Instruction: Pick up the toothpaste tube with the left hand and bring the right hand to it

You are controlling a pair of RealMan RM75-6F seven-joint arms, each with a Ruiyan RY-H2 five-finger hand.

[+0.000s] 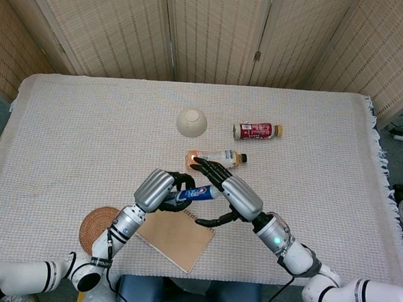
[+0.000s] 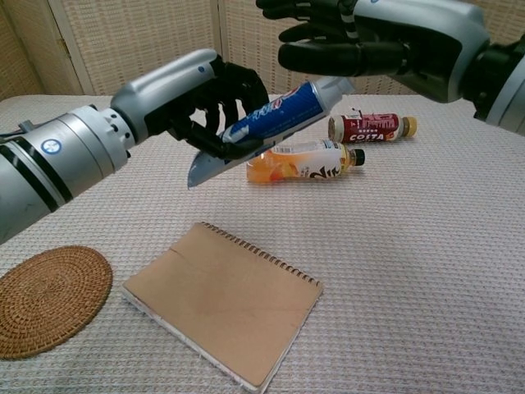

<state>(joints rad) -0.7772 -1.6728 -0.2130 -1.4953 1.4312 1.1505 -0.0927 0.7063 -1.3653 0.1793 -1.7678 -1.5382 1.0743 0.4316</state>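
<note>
My left hand (image 1: pixel 159 189) (image 2: pixel 195 97) grips the blue and white toothpaste tube (image 1: pixel 193 193) (image 2: pixel 277 114) near its flat tail and holds it in the air above the table, cap end tilted up to the right. My right hand (image 1: pixel 230 192) (image 2: pixel 371 37) hovers at the cap end with its fingers spread and the thumb just over the white cap. In the chest view the cap tip is partly hidden behind that thumb. I see nothing held in the right hand.
A tan spiral notebook (image 1: pixel 176 237) (image 2: pixel 223 300) lies below the hands, a woven coaster (image 1: pixel 92 230) (image 2: pixel 47 300) to its left. Beyond lie an orange juice bottle (image 1: pixel 215 156) (image 2: pixel 302 169), a red bottle (image 1: pixel 257 131) (image 2: pixel 371 127) and an upturned bowl (image 1: pixel 191 122).
</note>
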